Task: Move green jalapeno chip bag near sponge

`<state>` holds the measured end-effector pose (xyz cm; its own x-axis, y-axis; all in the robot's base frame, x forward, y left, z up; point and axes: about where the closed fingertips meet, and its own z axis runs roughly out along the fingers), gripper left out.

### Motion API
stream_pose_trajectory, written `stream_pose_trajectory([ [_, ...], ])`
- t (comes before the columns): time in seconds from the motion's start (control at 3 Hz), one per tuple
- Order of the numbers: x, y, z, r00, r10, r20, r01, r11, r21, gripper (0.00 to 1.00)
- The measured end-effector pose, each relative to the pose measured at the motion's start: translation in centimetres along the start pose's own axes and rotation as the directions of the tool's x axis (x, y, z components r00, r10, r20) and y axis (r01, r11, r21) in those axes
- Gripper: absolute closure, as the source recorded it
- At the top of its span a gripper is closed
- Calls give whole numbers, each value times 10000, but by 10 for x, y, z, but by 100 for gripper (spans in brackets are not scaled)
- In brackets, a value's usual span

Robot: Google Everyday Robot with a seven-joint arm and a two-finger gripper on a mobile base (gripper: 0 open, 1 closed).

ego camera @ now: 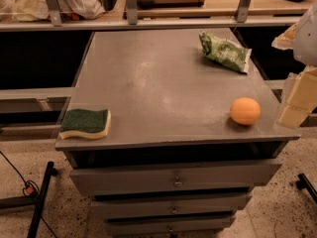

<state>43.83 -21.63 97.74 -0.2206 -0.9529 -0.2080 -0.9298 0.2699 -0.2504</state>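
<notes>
The green jalapeno chip bag (225,51) lies crumpled at the far right corner of the grey cabinet top (158,88). The sponge (86,123), dark green over pale yellow foam, lies at the near left corner. My gripper (296,102) hangs at the right edge of the view, just past the cabinet's right side, to the right of the orange fruit and nearer than the bag. It holds nothing that I can see. The bag and the sponge lie far apart, at opposite corners.
A round orange fruit (245,111) sits near the front right of the top. Drawers (173,181) run below the front edge. A shelf with metal posts (131,4) stands behind the cabinet. A black stand leg (42,197) and cable are on the floor at left.
</notes>
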Motion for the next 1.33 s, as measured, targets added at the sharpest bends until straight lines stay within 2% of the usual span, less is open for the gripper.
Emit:
stream_pose_trajectory([
  [0.67, 1, -8, 0, 9998, 175, 96, -176, 9997, 163, 0],
  [1.0, 4, -53, 11, 9968, 768, 241, -785, 9940, 768, 0],
  [1.33, 3, -129, 28, 9885, 1321, 735, -1425, 9763, 1628, 0],
])
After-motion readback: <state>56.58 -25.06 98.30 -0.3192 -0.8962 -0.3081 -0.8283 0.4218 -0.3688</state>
